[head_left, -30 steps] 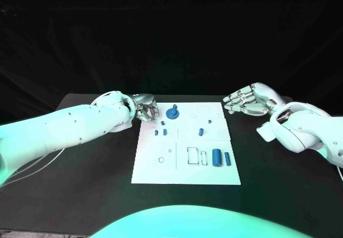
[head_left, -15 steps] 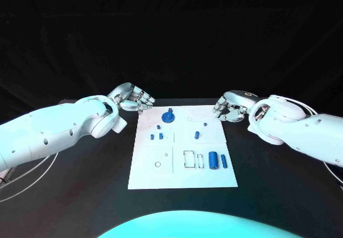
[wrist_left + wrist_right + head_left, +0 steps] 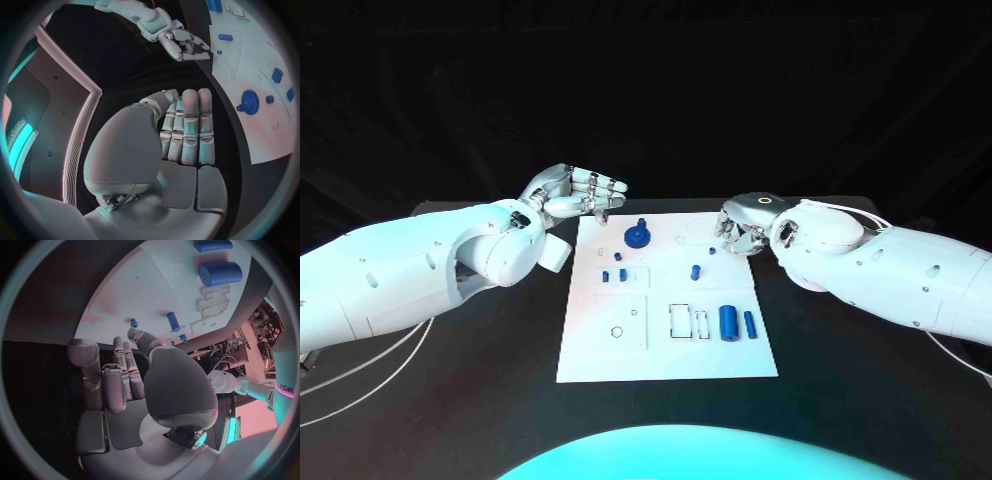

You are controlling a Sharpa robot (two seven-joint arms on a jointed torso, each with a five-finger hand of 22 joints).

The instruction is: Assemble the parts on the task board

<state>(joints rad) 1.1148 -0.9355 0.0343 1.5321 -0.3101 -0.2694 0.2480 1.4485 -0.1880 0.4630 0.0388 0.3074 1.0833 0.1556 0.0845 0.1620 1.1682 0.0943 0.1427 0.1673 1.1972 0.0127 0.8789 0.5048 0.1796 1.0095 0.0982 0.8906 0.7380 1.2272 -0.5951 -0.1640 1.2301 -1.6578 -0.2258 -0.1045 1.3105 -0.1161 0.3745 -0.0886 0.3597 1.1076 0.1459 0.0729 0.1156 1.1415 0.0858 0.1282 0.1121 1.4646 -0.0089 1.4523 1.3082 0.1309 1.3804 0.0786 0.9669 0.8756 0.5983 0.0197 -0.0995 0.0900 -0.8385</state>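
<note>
Both hands stood at the far end of the board point(image 3: 603, 345) with nothing in them, the left hand point(image 3: 574, 192) lifted off the far left corner, fingers straight and side by side, holding no part, and the right hand point(image 3: 737, 230) curled loosely at the far right edge, also empty. Over the previous second the left had risen from beside the gear point(image 3: 638, 237) while the right had come down toward the board. The gear, small pegs point(image 3: 695, 271) and 2 cylinders point(image 3: 728, 322) lay untouched, suggesting assembly had yet to begin.
</note>
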